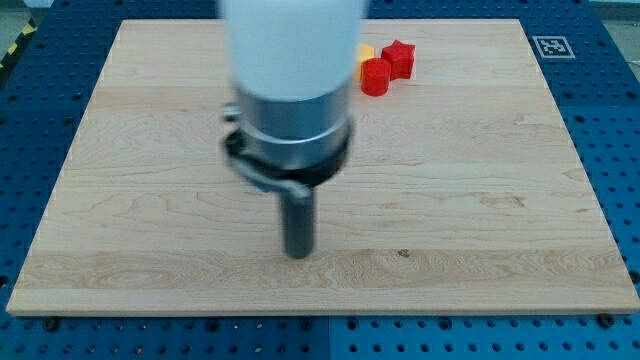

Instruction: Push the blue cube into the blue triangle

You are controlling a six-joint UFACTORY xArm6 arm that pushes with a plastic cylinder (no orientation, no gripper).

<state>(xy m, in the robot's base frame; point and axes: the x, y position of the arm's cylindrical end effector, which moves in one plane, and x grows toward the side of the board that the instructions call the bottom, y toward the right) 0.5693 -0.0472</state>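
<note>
My tip [299,254] rests on the wooden board [480,200] well below its middle, left of centre. No blue cube and no blue triangle show in the camera view; the arm's white and grey body [292,80] covers the upper middle of the board and may hide blocks. The only blocks that show are a red cylinder [375,77], a red star-shaped block [400,59] and part of a yellow block [365,52], clustered at the view's top, far above and to the right of my tip.
The board lies on a blue perforated table [610,130]. A black-and-white marker tag [549,46] sits at the board's top right corner.
</note>
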